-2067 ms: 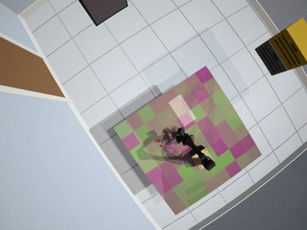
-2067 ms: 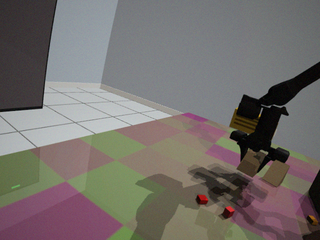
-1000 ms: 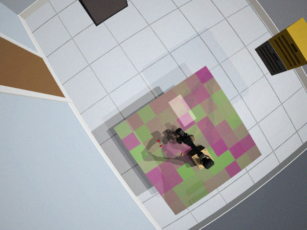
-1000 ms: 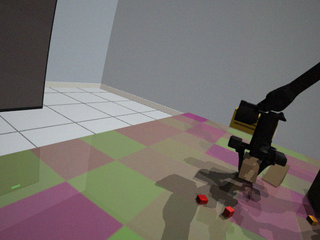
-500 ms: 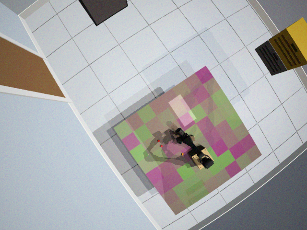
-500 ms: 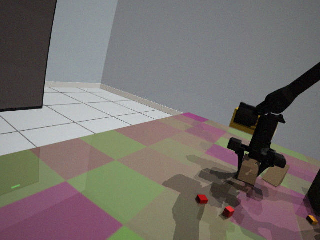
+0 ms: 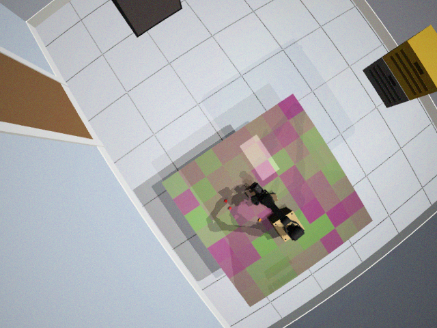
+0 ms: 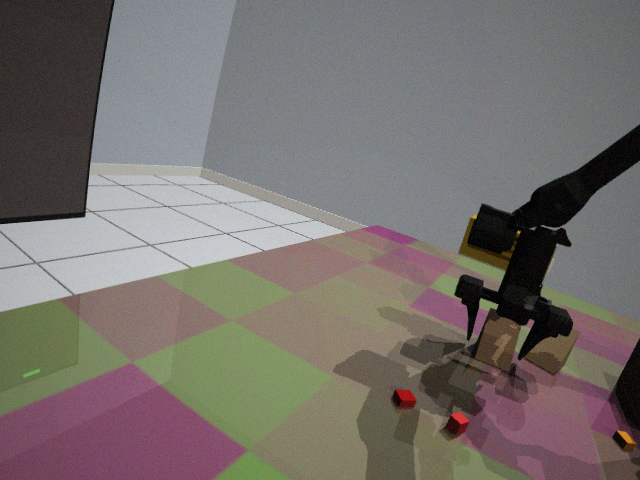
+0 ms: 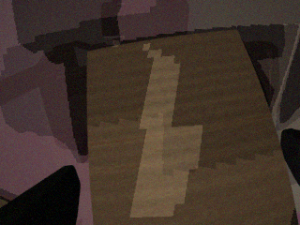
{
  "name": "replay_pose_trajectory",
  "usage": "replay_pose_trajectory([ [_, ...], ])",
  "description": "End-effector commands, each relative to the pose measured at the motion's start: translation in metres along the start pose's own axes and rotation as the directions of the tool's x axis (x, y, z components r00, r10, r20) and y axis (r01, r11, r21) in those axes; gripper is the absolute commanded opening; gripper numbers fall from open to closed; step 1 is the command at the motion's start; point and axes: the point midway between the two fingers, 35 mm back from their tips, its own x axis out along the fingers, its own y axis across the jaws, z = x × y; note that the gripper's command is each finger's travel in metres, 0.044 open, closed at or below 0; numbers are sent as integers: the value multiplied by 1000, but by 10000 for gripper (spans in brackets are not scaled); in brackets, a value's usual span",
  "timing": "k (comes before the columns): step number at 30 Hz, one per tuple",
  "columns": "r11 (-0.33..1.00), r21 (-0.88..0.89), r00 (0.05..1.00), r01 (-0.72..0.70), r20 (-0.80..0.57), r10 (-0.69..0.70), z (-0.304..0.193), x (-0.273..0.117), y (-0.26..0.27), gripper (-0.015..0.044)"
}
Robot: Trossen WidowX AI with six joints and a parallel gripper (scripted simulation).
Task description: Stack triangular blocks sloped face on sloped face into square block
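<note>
One brown wooden triangular block (image 8: 497,341) (image 9: 122,108) stands on the patchwork table (image 8: 222,361) (image 7: 225,261) between my fingers. My gripper (image 8: 494,349) (image 9: 183,160) is open around it, pointing down, with a gap beside the block at each finger in the wrist view. The other triangular block (image 8: 553,352) (image 7: 274,197) rests on the table to the right of it in the exterior view, apart from it and partly behind the right finger. The two blocks are not stacked. Which face of the nearer block is the sloped one is hard to tell.
Two small red cubes (image 8: 404,398) (image 8: 458,423) lie on the near side of the blocks in the exterior view. A small orange block (image 8: 625,440) (image 7: 259,219) lies near the arm's base (image 7: 286,234). A pale rectangle (image 7: 259,155) shows on the table beyond the gripper.
</note>
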Motion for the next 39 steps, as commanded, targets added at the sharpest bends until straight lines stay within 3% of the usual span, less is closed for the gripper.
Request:
replay_pose_trajectory([
  [1,1000,0,1000,0,0,0,0,-10,-1,440],
  [5,1000,0,1000,0,0,0,0,-57,0,440],
  [16,1000,2,1000,15,9,-15,-1,-56,-4,440],
  [24,1000,-1,916,0,402,0,-53,-88,1,440],
  [39,1000,0,912,3,411,-3,-51,-80,-1,440],
])
